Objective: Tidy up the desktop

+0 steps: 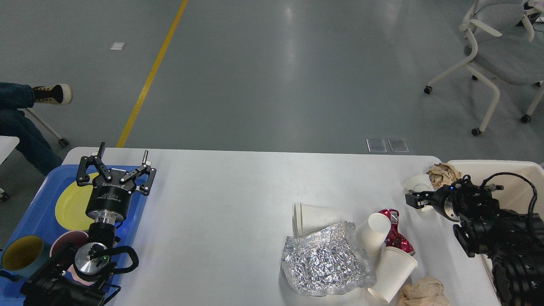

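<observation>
Broadly, the desktop [221,191] fills the lower half of the head view, running left to right, with the blue tray [29,212] at its left end and the cream bin [518,178] off its right end. On the tray lie a yellow plate [70,206] and a mug [21,253].

Most of the litter sits right of centre: crumpled foil [325,263], a lying stack of cups [314,216], two more cups [376,233] and [393,272], a red wrapper [393,238] between them, and brown paper [425,293] at the near edge. Farther back, by the right corner, a clear cup [418,182] lies just beside another paper wad [444,173].

The right gripper [413,200] points left, just in front of the clear cup and near the red wrapper; its fingers read as one dark tip, so I cannot tell its state. The left gripper [117,168] hovers over the tray, fingers spread and holding nothing.

The litter lies left of and nearer than the right gripper, well apart from the left one, so the right arm is likely the one to reach.
</observation>
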Available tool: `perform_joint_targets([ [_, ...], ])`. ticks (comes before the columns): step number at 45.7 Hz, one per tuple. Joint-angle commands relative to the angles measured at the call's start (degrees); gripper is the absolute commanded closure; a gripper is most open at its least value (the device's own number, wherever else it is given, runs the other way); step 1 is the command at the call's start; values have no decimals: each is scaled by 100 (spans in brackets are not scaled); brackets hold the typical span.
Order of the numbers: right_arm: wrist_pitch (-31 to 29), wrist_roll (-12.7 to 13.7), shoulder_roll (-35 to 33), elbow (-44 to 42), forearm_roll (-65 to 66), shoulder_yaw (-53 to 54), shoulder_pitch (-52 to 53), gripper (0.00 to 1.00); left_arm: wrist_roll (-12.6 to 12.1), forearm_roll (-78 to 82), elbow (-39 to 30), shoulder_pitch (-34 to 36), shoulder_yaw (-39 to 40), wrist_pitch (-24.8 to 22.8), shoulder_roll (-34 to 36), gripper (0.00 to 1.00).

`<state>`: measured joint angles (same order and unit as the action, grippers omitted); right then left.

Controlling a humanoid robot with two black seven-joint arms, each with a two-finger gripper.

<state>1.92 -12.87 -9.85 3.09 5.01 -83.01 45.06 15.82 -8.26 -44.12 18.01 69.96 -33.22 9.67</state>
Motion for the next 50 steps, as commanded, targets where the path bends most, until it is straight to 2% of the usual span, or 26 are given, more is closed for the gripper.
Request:
perform_joint_targets([
  [1,2,12,0,-1,0,13,-85,0,0,0,0,0,0,-1,0,4],
  [36,10,39,334,34,-80,101,-287,0,0,0,0,0,0,-1,0,4],
  [42,10,91,369,25,-88,101,-287,4,0,0,0,0,0,-1,0,4],
  [50,2,109,361,25,-97,101,-287,14,0,0,0,0,0,-1,0,4],
])
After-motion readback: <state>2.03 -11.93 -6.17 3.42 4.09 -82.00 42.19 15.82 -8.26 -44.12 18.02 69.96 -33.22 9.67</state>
